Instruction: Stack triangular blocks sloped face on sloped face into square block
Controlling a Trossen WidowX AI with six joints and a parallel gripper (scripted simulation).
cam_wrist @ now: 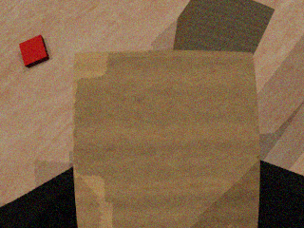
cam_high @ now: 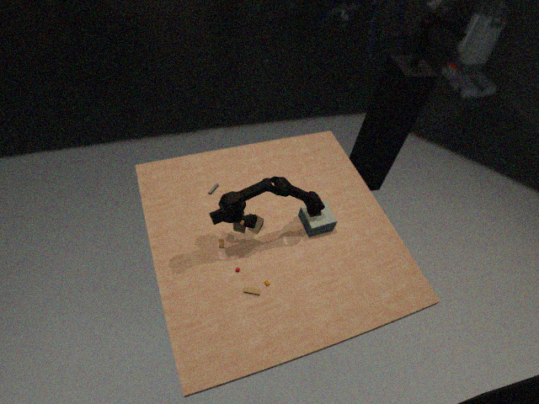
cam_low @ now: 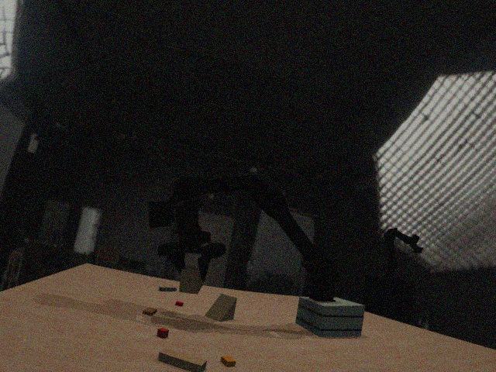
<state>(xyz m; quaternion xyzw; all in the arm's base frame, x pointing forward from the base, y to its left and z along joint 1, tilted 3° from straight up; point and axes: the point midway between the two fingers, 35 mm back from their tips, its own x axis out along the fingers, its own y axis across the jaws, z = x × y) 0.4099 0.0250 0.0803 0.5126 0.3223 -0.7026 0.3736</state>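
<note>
My gripper [cam_low: 192,273] is shut on one tan triangular block [cam_high: 238,227] [cam_low: 190,283] [cam_wrist: 166,128] and holds it above the table. In the wrist view the held block fills the middle, between the dark fingers, and hides much below it. The other triangular block [cam_high: 257,224] [cam_low: 222,307] [cam_wrist: 223,26] rests on the table, its sloped face toward the left in the exterior view. There the held block is up and left of it, with a gap between them. The held block's sloped face is hard to make out.
A red cube [cam_high: 237,269] [cam_low: 162,332], an orange piece [cam_high: 267,283] [cam_low: 228,361], a tan bar [cam_high: 251,290] [cam_low: 182,359], a brown piece [cam_high: 221,243] [cam_low: 149,311] and a grey bar [cam_high: 213,188] [cam_low: 167,288] lie around. Another red piece [cam_low: 179,303] lies farther back.
</note>
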